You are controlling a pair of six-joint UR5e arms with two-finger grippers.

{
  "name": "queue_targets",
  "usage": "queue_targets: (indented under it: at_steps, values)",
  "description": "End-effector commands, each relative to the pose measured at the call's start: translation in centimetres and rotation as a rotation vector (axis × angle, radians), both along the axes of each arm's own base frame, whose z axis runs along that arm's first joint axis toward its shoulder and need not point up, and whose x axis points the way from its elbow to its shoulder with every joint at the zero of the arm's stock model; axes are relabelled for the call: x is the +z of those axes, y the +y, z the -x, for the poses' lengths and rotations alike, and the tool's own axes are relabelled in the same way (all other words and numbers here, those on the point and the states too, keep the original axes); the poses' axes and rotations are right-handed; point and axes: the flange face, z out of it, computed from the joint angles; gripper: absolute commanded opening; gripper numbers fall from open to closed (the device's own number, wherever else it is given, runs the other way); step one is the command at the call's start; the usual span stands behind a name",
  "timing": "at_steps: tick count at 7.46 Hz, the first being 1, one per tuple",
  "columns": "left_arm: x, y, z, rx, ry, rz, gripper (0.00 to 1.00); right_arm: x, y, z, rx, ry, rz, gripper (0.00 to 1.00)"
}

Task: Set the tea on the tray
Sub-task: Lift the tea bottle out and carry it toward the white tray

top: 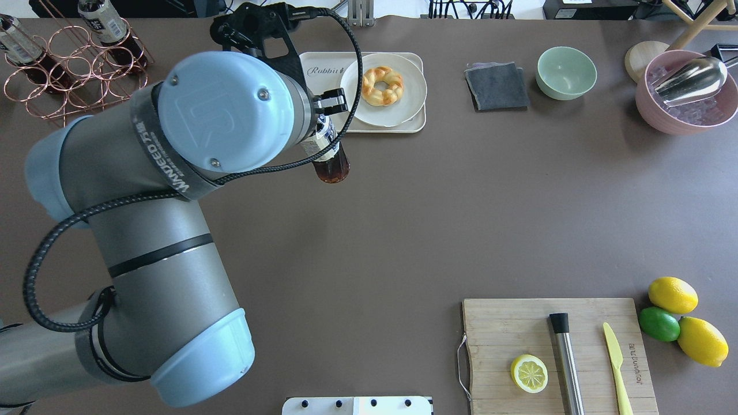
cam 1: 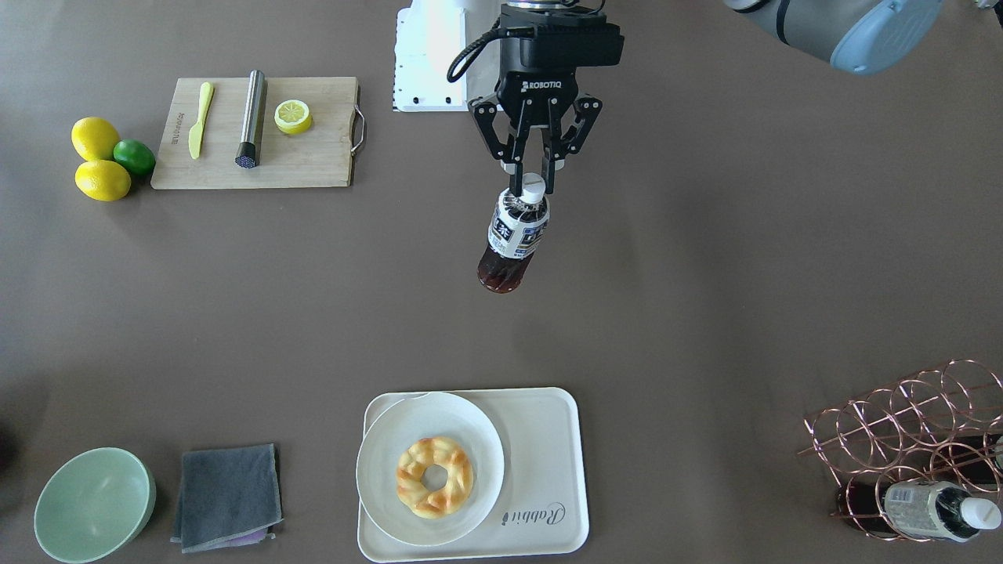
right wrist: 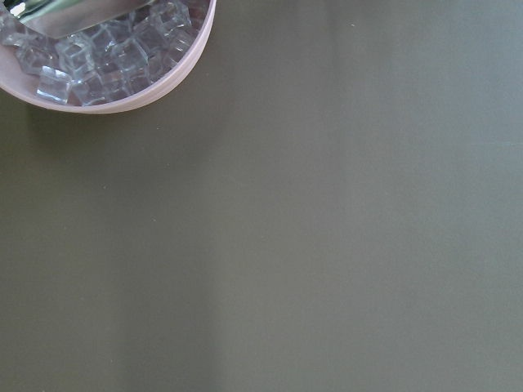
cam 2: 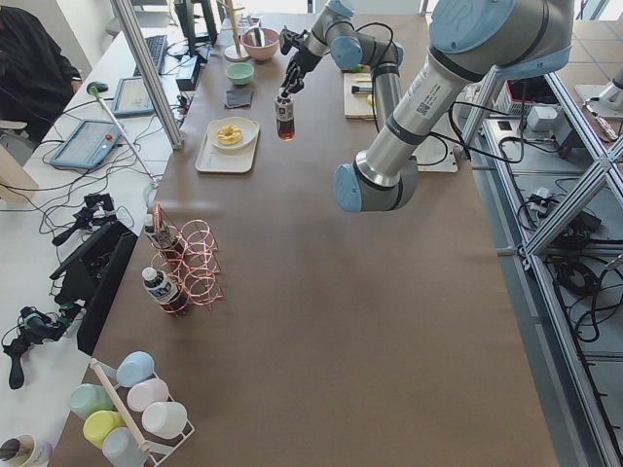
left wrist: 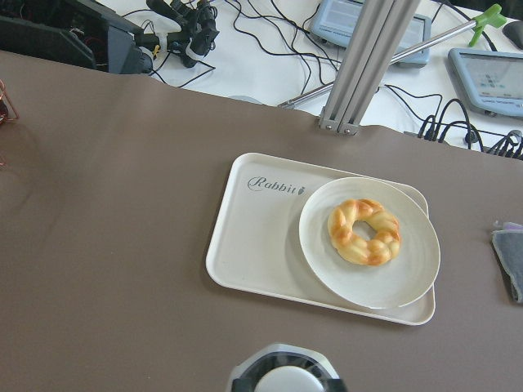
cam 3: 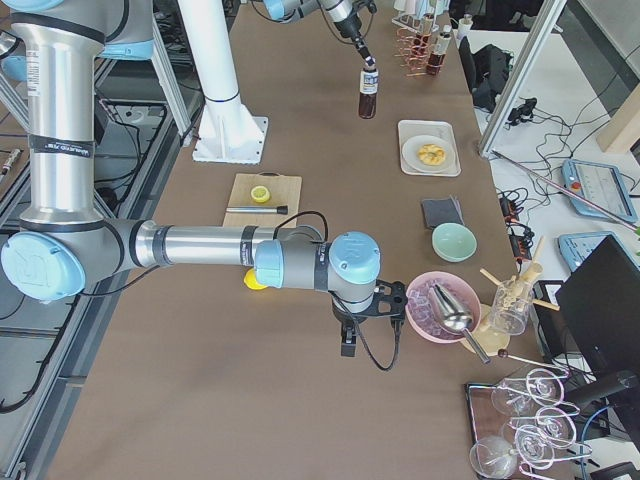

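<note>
The tea (cam 1: 513, 239), a small bottle of dark reddish-brown liquid with a white cap, hangs in the air over the middle of the table. My left gripper (cam 1: 533, 182) is shut on its cap. The overhead view shows the tea (top: 330, 164) a short way before the near edge of the cream tray (top: 323, 86). In the left wrist view the cap (left wrist: 286, 380) sits at the bottom edge, with the tray (left wrist: 261, 237) ahead of it. My right gripper (cam 3: 348, 338) shows only in the exterior right view, beside a pink bowl; it is open.
A white plate (cam 1: 392, 462) with a ring pastry (cam 1: 433, 476) fills one half of the tray. A copper wire rack (cam 1: 909, 439) holds other bottles. On the table are also a cutting board (cam 1: 305, 157), lemons, a green bowl (cam 1: 94, 505), a grey cloth (cam 1: 227, 495) and a pink bowl of ice (top: 686, 92).
</note>
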Motion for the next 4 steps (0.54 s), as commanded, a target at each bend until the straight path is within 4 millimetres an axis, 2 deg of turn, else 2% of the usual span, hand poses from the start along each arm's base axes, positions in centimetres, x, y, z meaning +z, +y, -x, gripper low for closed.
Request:
queue_targets:
  at_steps: [1,4]
  values:
    - [-1.0,3.2,-4.7,-0.027,-0.040,-0.068,0.00,0.2,0.0,-0.1,0.002,0.004,0.003,1.00]
    - [-0.7,4.0,-8.5,-0.060,-0.093,-0.088,0.00,0.2,0.1,-0.2,0.004,0.004,0.004,1.00]
